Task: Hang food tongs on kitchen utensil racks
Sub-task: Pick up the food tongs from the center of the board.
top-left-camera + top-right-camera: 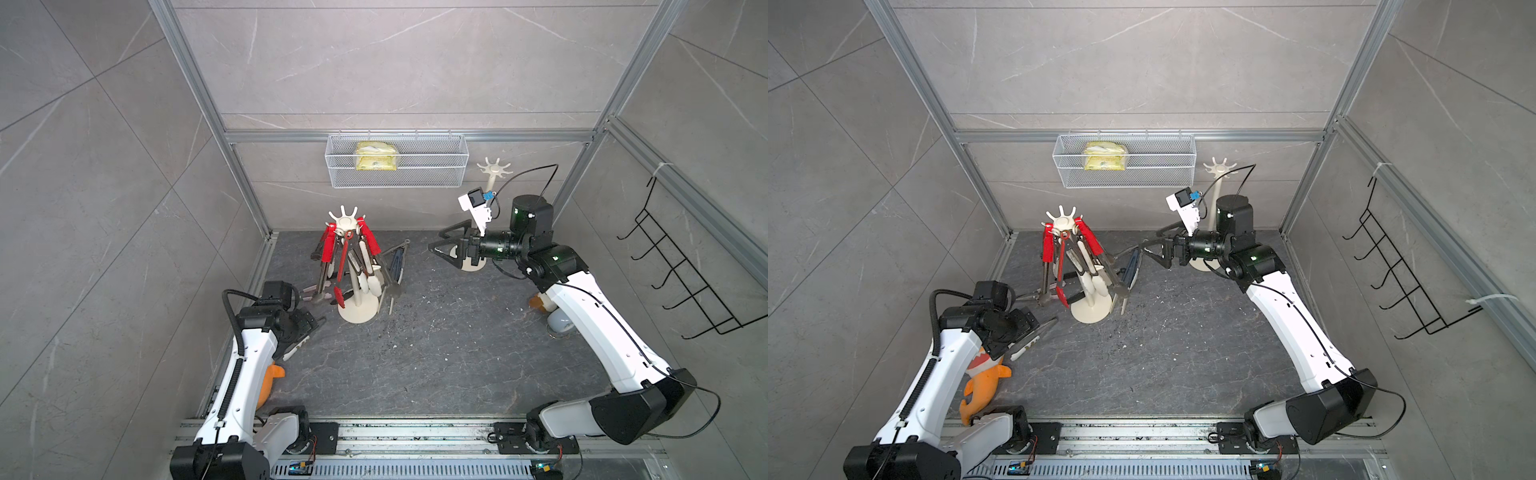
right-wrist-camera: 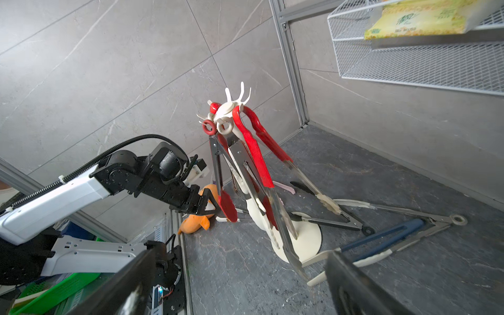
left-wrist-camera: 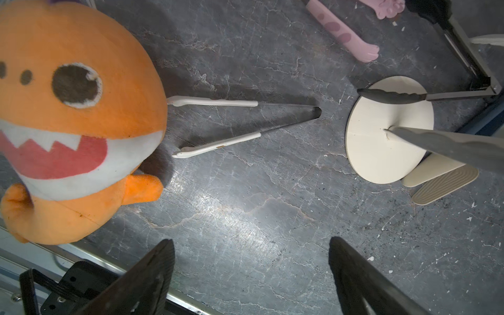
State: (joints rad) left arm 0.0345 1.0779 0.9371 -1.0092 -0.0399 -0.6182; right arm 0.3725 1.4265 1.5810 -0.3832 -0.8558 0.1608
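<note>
A cream utensil rack [image 1: 346, 224] [image 2: 227, 107] stands left of centre with several food tongs hung on its hooks: red [image 1: 330, 245], cream and bare steel. White-tipped tongs [image 3: 245, 120] [image 1: 1034, 336] lie flat on the floor, tips against an orange plush toy [image 3: 76, 122]. My left gripper [image 3: 250, 240] hovers open a little short of them, nothing between its fingers. Blue-grey tongs [image 2: 381, 240], black-tipped tongs [image 2: 327, 221] and pink tongs [image 3: 341, 32] also lie on the floor round the rack's base. My right gripper [image 1: 436, 243] [image 2: 241, 252] is open and empty, right of the rack. A second rack [image 1: 493, 168] stands bare at the back right.
A white wire basket [image 1: 397, 166] with a yellow pack hangs on the back wall. A black wire hook rack [image 1: 681, 274] is fixed to the right wall. A pale rounded object [image 1: 559, 322] sits under the right arm. The orange toy [image 1: 984, 382] lies by the left arm.
</note>
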